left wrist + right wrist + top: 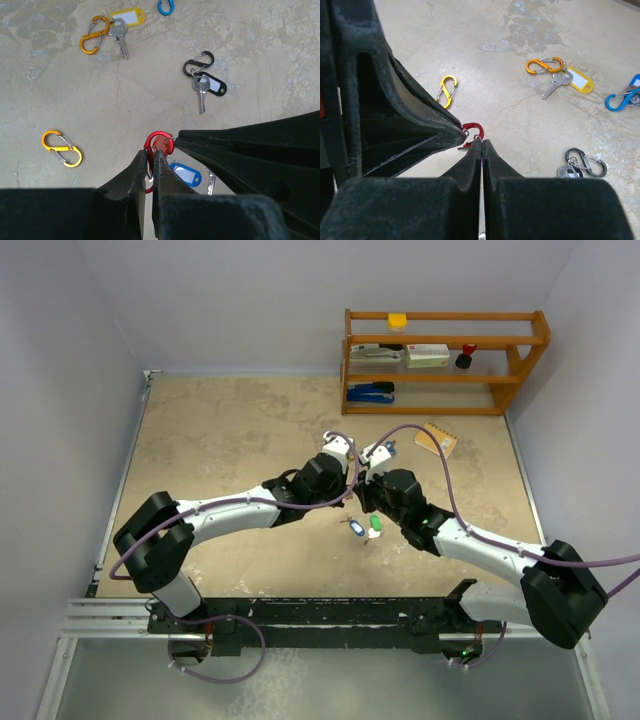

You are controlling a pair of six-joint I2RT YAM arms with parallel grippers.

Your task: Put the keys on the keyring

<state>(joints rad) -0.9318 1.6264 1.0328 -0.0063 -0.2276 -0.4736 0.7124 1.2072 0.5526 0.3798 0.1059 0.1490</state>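
Down at lower centre, the left gripper [151,156] is pinching the red clip [159,144]. The right gripper [482,145] is pressing in beside it, fingers tight together; what it's nipping, I cannot tell. A key is probably being threaded on, so next the gate needs nudging open. The blue-tagged key [185,176] is lying half hidden beneath. Farther up, the black-tagged key [202,90] and yellow-tagged key [120,37] are seemingly sitting clipped already.

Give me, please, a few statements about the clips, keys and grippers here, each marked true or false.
1. The left gripper is shut on the red clip. True.
2. The right gripper stands wide open. False: it is shut.
3. The yellow-tagged key lies far from every clip. False: it lies against the orange clip.
4. The black clip lies beside the black-tagged key. True.
5. The yellow clip carries a key. False: it lies bare.
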